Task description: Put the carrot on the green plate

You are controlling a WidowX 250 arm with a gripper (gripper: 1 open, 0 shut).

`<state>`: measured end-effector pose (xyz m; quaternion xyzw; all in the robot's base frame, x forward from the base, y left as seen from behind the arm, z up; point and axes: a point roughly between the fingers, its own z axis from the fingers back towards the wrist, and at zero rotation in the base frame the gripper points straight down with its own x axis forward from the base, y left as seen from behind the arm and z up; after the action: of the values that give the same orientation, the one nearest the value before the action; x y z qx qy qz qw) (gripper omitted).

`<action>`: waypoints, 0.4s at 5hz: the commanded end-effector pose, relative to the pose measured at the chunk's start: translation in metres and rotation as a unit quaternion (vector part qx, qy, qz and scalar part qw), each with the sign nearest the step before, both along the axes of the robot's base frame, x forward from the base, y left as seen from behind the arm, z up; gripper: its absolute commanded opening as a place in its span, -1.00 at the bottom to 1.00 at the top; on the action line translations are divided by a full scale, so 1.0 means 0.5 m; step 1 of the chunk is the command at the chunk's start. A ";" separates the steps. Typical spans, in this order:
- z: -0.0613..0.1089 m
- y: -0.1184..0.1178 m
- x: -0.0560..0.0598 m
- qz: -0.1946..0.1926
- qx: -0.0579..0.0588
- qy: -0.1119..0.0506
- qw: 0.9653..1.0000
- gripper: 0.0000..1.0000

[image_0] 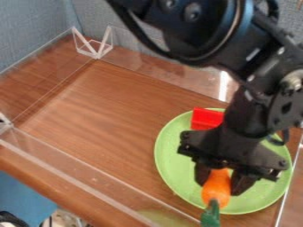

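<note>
The carrot hangs over the near edge of the green plate, its dark green top pointing toward the near side, on a brown wooden table with clear walls and a white wire stand at the far left. The black arm comes down from the upper right, pointing straight down. Its gripper is clenched on the carrot, with a red block just behind it on the plate.

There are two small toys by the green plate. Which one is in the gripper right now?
The carrot: orange and tapered, with a green stub end, pinched in the gripper over the green plate's near edge. The red block lies free on the plate's far side.
</note>
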<state>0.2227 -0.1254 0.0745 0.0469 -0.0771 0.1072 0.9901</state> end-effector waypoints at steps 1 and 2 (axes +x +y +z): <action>0.016 -0.015 0.018 -0.003 -0.006 -0.009 1.000 -1.00; 0.014 -0.024 0.015 -0.014 -0.004 0.001 1.000 -1.00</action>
<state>0.2250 -0.1296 0.0711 0.0564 -0.0604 0.0975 0.9918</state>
